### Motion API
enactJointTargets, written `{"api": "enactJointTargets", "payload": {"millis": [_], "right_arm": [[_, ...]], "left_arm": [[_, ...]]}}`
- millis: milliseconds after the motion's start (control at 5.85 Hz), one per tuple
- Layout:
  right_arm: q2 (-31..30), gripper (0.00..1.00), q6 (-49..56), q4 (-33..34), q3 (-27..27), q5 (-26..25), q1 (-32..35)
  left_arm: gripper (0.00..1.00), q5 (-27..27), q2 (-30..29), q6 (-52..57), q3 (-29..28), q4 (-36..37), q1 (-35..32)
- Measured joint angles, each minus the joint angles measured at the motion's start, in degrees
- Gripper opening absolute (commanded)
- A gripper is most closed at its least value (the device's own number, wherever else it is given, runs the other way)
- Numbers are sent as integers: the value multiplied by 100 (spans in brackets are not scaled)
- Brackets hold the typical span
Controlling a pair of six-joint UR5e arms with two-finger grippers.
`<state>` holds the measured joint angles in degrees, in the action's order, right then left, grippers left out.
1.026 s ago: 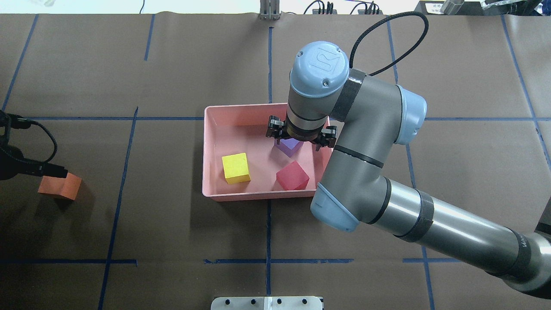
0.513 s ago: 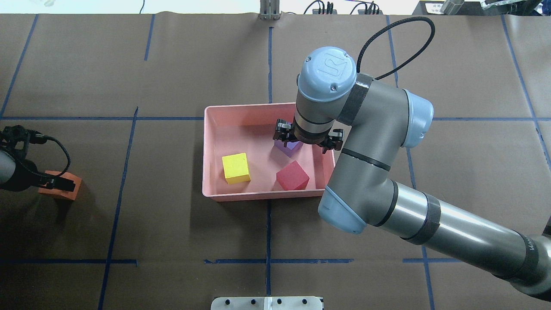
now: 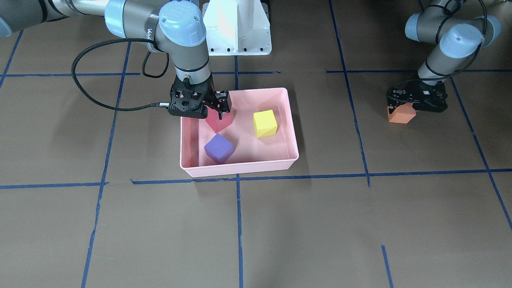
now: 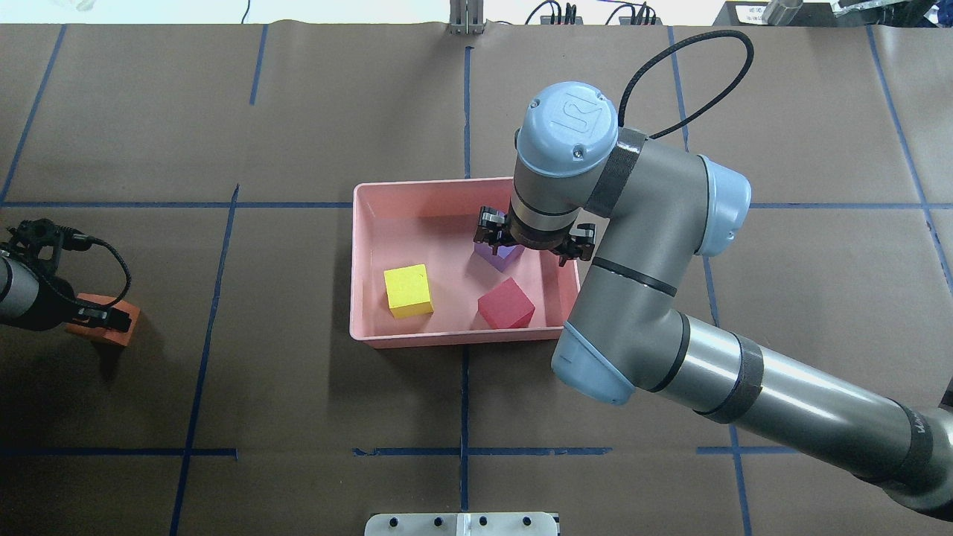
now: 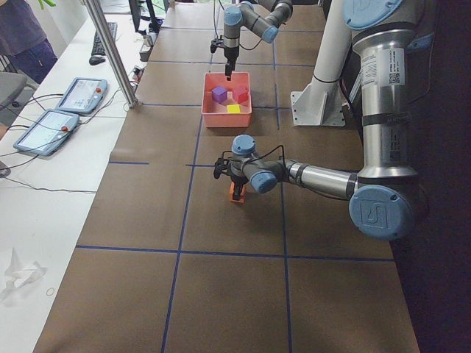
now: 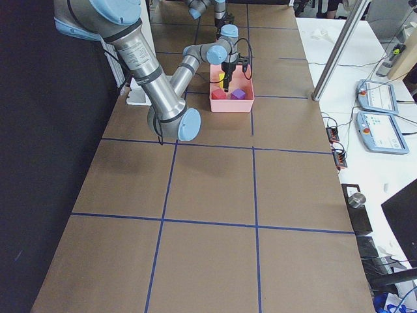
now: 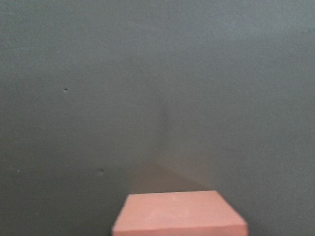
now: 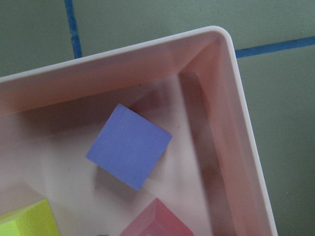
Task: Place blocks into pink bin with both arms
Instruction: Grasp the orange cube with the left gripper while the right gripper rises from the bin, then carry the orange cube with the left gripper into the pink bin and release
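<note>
**Nearly there: three blocks in the pink bin, one outside it**

Inside the pink bin (image 3: 240, 170) lie the purple block (image 3: 218, 148), the red block (image 3: 218, 123) and the yellow block (image 3: 265, 123), none touching another. The right gripper (image 4: 533, 242) hangs above the bin, over the purple block, with its jaws spread wide and nothing between them. The orange block (image 3: 401, 116) sits on the table (image 3: 280, 224), well apart from the bin on the robot's left side of it. The left gripper (image 3: 416, 105) is low over that block, touching or nearly touching it. Whether its jaws grip the block cannot be told.
</note>
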<state>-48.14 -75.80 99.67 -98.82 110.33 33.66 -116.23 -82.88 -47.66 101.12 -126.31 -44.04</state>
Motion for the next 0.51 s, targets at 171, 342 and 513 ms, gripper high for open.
{"api": "enactJointTargets", "payload": {"millis": [171,342,513], "right_arm": [[-83,100,67,0,-153,4,10],[-258,100,262,0,-381,26,78],[-441,100,576,0,-567,68,239]], "left_arm": [[42,2,-109,-7,123,29,-5],[42,9,-341,-13,302,234,-34],[42,17,-739,-17,625,885,-70]]}}
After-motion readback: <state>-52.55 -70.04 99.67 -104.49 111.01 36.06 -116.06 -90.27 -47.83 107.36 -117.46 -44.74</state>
